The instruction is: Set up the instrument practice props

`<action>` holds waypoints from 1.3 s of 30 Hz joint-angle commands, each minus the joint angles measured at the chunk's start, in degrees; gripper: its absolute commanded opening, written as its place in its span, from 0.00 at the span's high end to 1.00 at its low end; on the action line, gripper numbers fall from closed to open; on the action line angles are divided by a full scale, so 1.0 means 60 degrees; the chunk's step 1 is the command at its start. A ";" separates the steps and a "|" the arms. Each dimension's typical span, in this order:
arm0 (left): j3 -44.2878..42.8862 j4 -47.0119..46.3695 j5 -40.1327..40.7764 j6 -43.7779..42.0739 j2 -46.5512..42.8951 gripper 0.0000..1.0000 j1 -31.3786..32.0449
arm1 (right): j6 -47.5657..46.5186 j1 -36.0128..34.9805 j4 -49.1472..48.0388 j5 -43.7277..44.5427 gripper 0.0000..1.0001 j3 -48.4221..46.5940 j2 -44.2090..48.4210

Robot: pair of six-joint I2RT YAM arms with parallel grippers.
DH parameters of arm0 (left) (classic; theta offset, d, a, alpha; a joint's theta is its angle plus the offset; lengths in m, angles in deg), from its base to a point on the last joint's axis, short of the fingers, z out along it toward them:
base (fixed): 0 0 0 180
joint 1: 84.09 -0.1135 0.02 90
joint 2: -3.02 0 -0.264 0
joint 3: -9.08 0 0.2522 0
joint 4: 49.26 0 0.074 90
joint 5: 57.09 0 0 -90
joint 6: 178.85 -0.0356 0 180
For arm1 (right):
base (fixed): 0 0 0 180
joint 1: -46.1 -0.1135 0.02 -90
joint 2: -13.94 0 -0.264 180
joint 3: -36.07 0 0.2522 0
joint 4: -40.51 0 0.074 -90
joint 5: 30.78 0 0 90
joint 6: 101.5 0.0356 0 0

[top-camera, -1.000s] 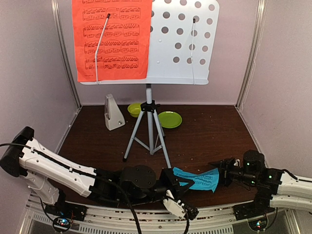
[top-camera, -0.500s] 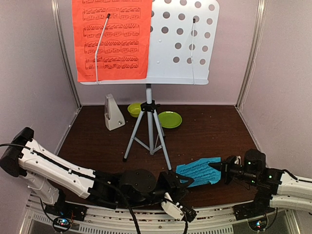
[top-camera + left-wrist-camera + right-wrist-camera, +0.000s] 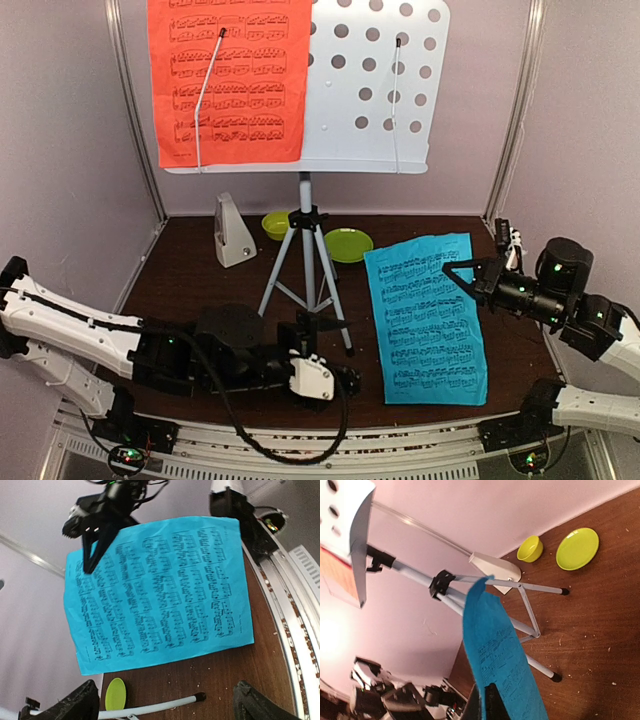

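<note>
The pale grey perforated music-stand desk (image 3: 370,90) sits on top of the grey tripod (image 3: 305,262), with the red music sheet (image 3: 228,82) on its left half. A whitish metronome (image 3: 233,232) stands left of the tripod. My right gripper (image 3: 456,271) is shut on the right edge of the blue music sheet (image 3: 428,318) and holds it spread out above the table, right of the tripod. In the right wrist view the blue sheet (image 3: 497,650) rises from my pinching fingers (image 3: 492,705). My left gripper (image 3: 167,705) is open and empty, raised near the front edge, facing the blue sheet (image 3: 160,590).
A lime-green bowl (image 3: 276,224) and a lime-green plate (image 3: 349,244) lie behind the tripod. One tripod leg (image 3: 160,704) runs just ahead of my left fingers. Pale walls close in the dark brown table (image 3: 430,250) on three sides.
My left gripper has opened, let go of the blue sheet and drawn back to the left. My right gripper has shut on the sheet and lifted it up and back, so it now hangs unfolded.
</note>
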 commanded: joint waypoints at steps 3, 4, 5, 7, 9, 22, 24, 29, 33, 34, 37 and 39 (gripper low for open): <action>0.0613 -0.1093 -0.1474 0.3194 -0.1000 0.04 -0.1193 | -0.5472 0.0027 0.0680 -0.2781 1.00 -0.0960 -0.0227; 0.0718 -0.1328 -0.1607 0.3516 -0.1106 0.04 -0.1306 | -0.5923 0.0027 0.0726 -0.3097 1.00 -0.1064 -0.0184; 0.0843 -0.1549 -0.1730 0.3777 -0.1198 0.04 -0.1393 | -0.6263 0.0024 0.0665 -0.3352 1.00 -0.1092 -0.0033; 0.1102 -0.2075 -0.1792 0.4300 -0.1330 0.03 -0.1540 | -0.6803 0.0015 0.0268 -0.3717 1.00 -0.0980 0.0323; 0.1365 -0.2711 -0.1838 0.4883 -0.1336 0.03 -0.1671 | -0.6972 0.0013 -0.0611 -0.4054 1.00 -0.0721 0.0714; 0.1826 -0.4907 -0.0665 0.8113 -0.0834 0.02 -0.1676 | -0.6059 0.0013 -0.3248 -0.5532 1.00 -0.0926 0.0732; 0.1667 -0.4834 -0.0869 0.7949 -0.0690 0.02 -0.1527 | -0.5598 0.0013 -0.4085 -0.5573 1.00 -0.0817 0.0663; 0.1577 -0.5623 -0.1823 0.7897 -0.0550 0.02 -0.1412 | -0.5113 0.0020 -0.4883 -0.5550 1.00 -0.0734 0.0523; 0.1874 -0.7297 -0.2474 0.8014 -0.0472 0.05 -0.1412 | -0.4863 0.0013 -0.5187 -0.5450 1.00 -0.0759 0.0432; 0.1830 -0.7358 -0.2551 0.8011 -0.0434 0.07 -0.1412 | -0.4820 0.0013 -0.5256 -0.5448 1.00 -0.0741 0.0409; 0.1460 -0.6986 -0.2590 0.8032 -0.0303 0.10 -0.1412 | -0.4618 0.0013 -0.5550 -0.5388 1.00 -0.0637 0.0398; 0.1188 -0.6728 -0.2597 0.8029 -0.0228 0.12 -0.1412 | -0.4498 0.0020 -0.5688 -0.5297 1.00 -0.0589 0.0411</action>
